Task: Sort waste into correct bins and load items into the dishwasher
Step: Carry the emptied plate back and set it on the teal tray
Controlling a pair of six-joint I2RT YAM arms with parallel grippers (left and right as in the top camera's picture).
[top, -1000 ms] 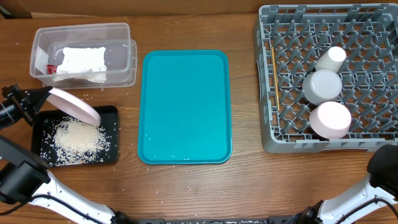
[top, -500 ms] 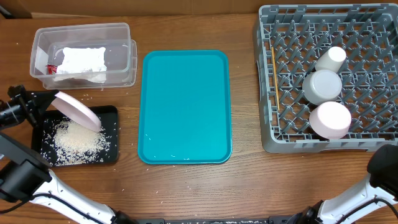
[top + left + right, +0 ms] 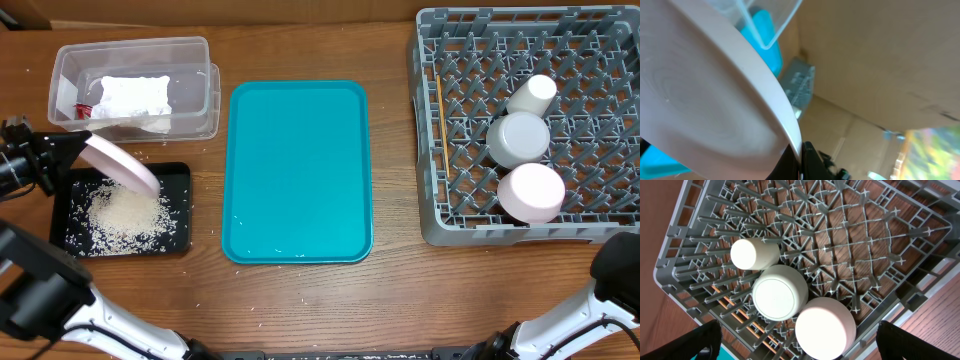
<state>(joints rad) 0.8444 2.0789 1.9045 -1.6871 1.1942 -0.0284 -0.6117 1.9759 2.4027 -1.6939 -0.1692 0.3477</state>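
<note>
From overhead: at the wooden table's left edge, left gripper clamped on the rim of a round white-pink plate, tilted above a shallow black rectangular tray of loose white rice grains; behind, clear rectangular plastic tub with crumpled white paper napkin and small red wrapper; at right, large grey plastic dish rack with small white cup, grey bowl, pinkish bowl and thin wooden chopsticks.

From left wrist: plate across most of the frame, edge pinched at the bottom.

From right wrist: right gripper spread wide, empty, above the rack's cup and bowls.
</note>
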